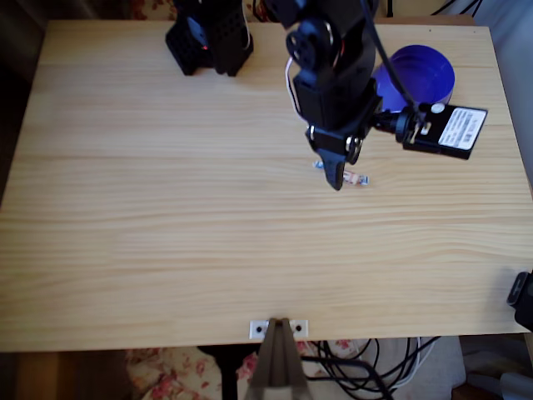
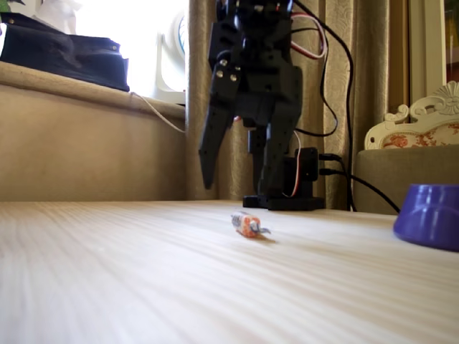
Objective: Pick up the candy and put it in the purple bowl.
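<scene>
white camera label (image 1: 460, 127) print too small to read.

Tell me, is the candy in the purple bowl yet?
Not yet. The candy lies on the table, apart from the purple bowl.

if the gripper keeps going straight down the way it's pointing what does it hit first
Most likely the candy, or the table right beside it. The gripper hangs above the table with its jaws pointing down, directly over the candy from overhead, though depth is hard to judge.

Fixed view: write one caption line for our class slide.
The black gripper hangs open above the wooden table, over the candy lying flat, with the purple bowl off to the right.
</scene>
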Robot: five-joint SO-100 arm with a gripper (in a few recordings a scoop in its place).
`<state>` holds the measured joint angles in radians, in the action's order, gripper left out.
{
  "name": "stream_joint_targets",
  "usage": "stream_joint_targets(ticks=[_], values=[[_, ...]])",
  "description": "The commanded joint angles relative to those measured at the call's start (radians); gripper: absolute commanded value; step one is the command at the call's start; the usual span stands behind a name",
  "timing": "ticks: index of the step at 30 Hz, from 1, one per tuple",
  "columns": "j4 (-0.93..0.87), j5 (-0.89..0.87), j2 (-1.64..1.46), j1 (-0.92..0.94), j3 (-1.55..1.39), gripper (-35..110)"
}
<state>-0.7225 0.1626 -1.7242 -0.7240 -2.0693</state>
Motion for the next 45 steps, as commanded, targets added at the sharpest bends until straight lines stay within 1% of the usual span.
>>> stream_joint_targets(ticks=[1,9,17,22,27,30,34,40,45], values=[[0.018,-0.003,-0.018,-0.012,-0.014,22],[0.077,-0.017,-0.002,-0.025,-0.074,22],[0.117,-0.04,0.034,-0.055,-0.072,20],[0.137,-0.038,0.046,-0.057,-0.066,14],[0.127,-0.038,0.057,-0.057,-0.054,0],[0.121,-0.032,0.058,-0.057,-0.052,0],[0.06,-0.028,0.014,-0.037,-0.034,0],[-0.144,-0.048,-0.103,-0.017,0.164,0],[-0.265,-0.055,-0.164,-0.095,0.348,0]])
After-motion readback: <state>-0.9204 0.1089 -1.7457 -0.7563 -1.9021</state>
